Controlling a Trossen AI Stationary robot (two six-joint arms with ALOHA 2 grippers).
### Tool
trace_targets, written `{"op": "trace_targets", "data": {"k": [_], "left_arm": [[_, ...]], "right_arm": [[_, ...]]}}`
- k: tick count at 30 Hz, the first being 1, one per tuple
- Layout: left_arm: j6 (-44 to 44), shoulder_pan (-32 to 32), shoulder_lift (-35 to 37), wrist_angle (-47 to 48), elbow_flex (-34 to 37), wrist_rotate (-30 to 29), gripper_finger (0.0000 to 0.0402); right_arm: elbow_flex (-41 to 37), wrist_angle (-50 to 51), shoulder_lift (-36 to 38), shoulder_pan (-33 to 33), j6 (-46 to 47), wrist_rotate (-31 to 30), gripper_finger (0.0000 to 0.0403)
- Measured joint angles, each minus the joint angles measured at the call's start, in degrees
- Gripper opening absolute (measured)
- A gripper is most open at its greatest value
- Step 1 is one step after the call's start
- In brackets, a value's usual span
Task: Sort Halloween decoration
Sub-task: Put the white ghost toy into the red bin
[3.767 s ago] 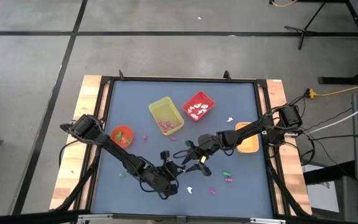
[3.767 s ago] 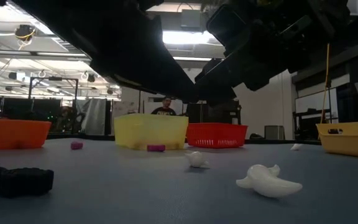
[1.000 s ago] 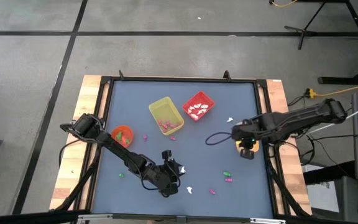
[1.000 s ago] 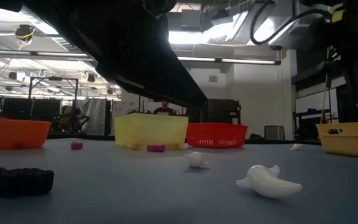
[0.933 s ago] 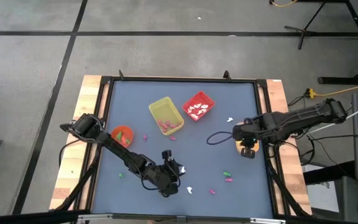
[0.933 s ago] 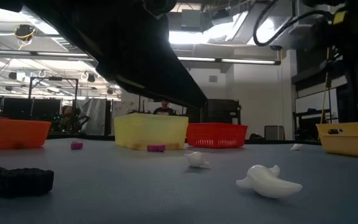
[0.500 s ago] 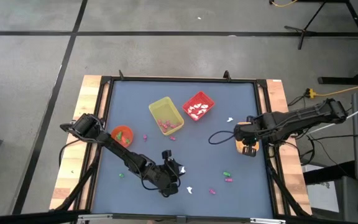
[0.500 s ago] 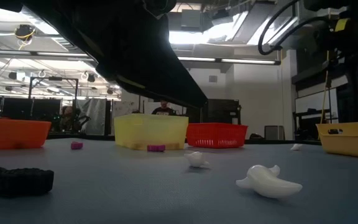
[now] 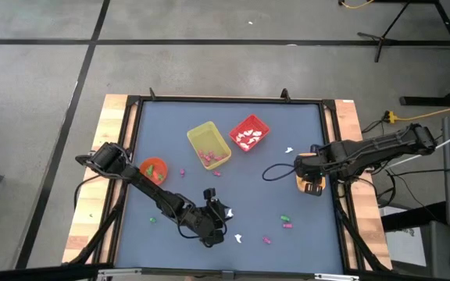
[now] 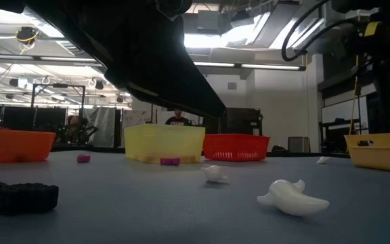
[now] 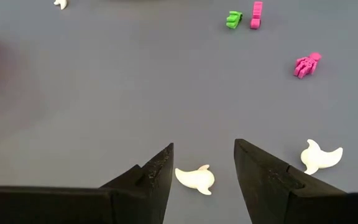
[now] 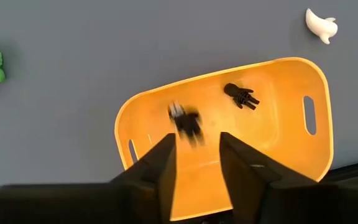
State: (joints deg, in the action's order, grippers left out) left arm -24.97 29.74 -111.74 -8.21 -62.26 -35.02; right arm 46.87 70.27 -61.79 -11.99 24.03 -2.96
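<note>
My right claw [image 12: 194,163] hangs open above the orange plastic tray [image 12: 278,134], a tiny black trinket [image 12: 186,122] dropping in. My left claw [image 11: 202,167] waits open over a small white ghost [image 11: 196,178]; white, pink and green pieces remain on the counter [image 11: 135,87].

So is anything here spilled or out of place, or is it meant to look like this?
Small trinkets lie loose on the table: white ghosts, a pink piece, a green one. In the orange tray, one black piece shows blurred.

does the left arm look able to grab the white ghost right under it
Probably yes. The left gripper hangs open just above the white ghost, which lies alone on the bare table in line with the gap between its fingers, with nothing in the way; a second ghost lies well aside.
</note>
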Motion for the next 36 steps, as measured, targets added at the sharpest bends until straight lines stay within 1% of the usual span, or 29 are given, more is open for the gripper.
{"op": "trace_targets", "data": {"k": [5,10,31,36], "left_arm": [[0.0,0.0,0.0,0.0,0.0,0.0,0.0153],[0.0,0.0,0.0,0.0,0.0,0.0,0.0154],[0.0,0.0,0.0,0.0,0.0,0.0,0.0153],[0.0,0.0,0.0,0.0,0.0,0.0,0.0153]], "right_arm": [[0.0,0.2,0.0,0.0,0.0,0.0,0.0175],[0.0,0.1,0.0,0.0,0.1,0.0,0.0201],[0.0,0.1,0.0,0.0,0.1,0.5,0.0205],[0.0,-0.5,0.0,0.0,-1.8,0.5,0.0205]]}}
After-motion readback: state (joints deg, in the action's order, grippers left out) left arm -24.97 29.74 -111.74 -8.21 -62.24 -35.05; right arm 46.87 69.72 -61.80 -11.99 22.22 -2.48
